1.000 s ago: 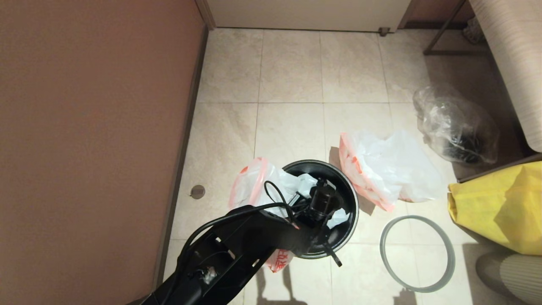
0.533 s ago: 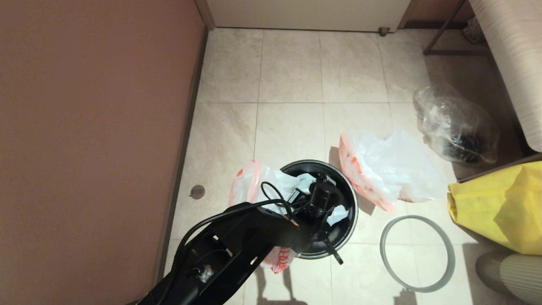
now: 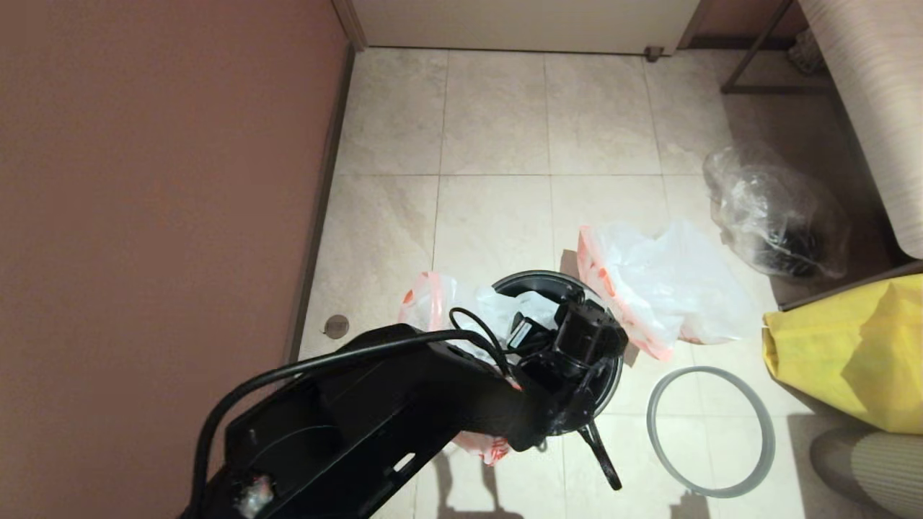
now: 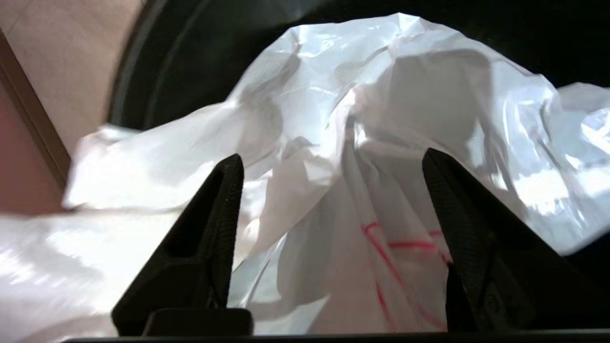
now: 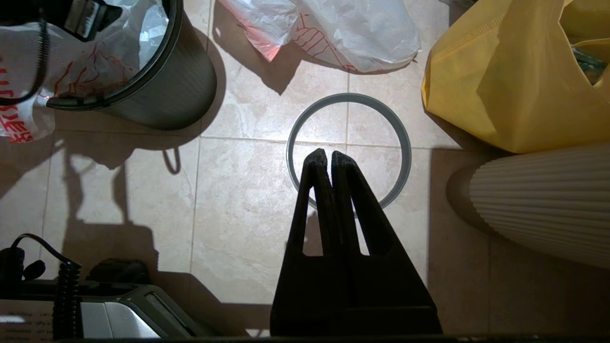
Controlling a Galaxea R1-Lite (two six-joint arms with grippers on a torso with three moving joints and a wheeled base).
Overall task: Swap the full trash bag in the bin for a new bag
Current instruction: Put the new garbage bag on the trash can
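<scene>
A: Since the earlier frame, we see the left gripper (image 4: 329,162) lifted and swung toward the bin's (image 3: 609,375) right rim; its fingers, together then, now stand wide apart with nothing clamped.

B: Agreed. We note the new bag (image 3: 433,306) draped half inside the bin, half over its left rim. Red characters show on the hanging part in the head view, too small for us to read.

A: Left wrist view adds red line-drawing on the film (image 4: 381,247) between the fingers. Right wrist view shows the right gripper (image 5: 331,159) pressed shut over the grey rim ring (image 5: 405,157) on the floor.

B: Full trash bag (image 3: 670,288) lies right of the bin, beside a clear bag (image 3: 775,216) and yellow sack (image 3: 844,353).
</scene>
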